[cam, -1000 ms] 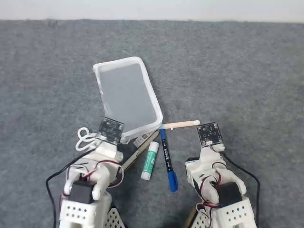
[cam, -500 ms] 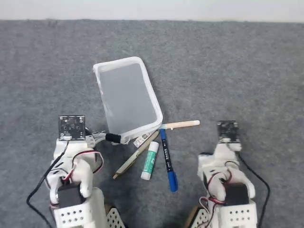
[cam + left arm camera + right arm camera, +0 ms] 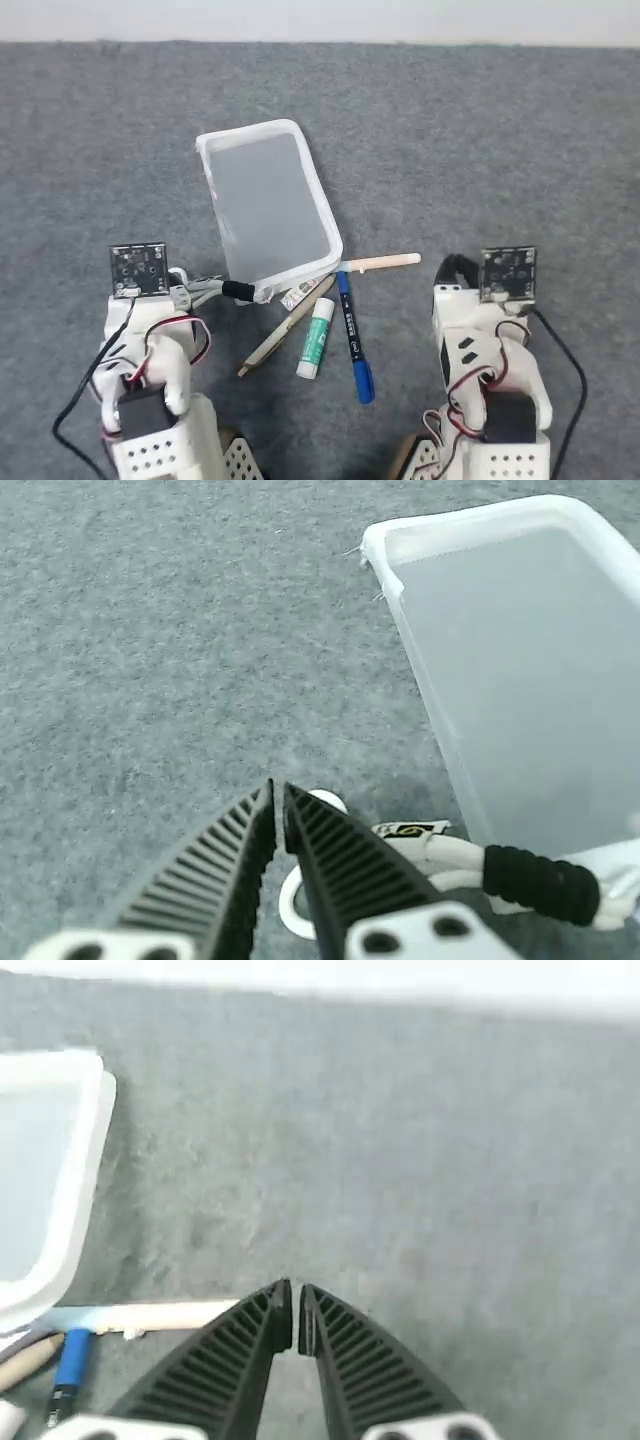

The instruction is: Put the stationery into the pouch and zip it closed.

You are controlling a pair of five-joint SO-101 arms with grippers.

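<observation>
The pouch (image 3: 272,205), translucent with a white rim, is seen lying flat on the grey mat (image 3: 500,130), its near corner turned toward the arms; nothing is seen inside it, so no part of the packing can be counted as done; whether its mouth is unzipped cannot be told. The stationery is gathered just beside that corner, all of it outside: a glue stick (image 3: 316,337), a blue pen (image 3: 351,335), a pencil (image 3: 285,327) and a pale stick (image 3: 380,262), the last one touching the pouch's edge. The zip pull (image 3: 540,882), a white cord with a black bead, is stretched from the corner toward the left arm. The left gripper (image 3: 277,792) is held low over the cord's white loop with its fingers pressed together; whether the loop is touched cannot be told. The right gripper (image 3: 294,1295) is kept near the pale stick's far end, fingers drawn together with nothing between them. Every item is judged yet to be loaded, and the zipping is left for after that.
</observation>
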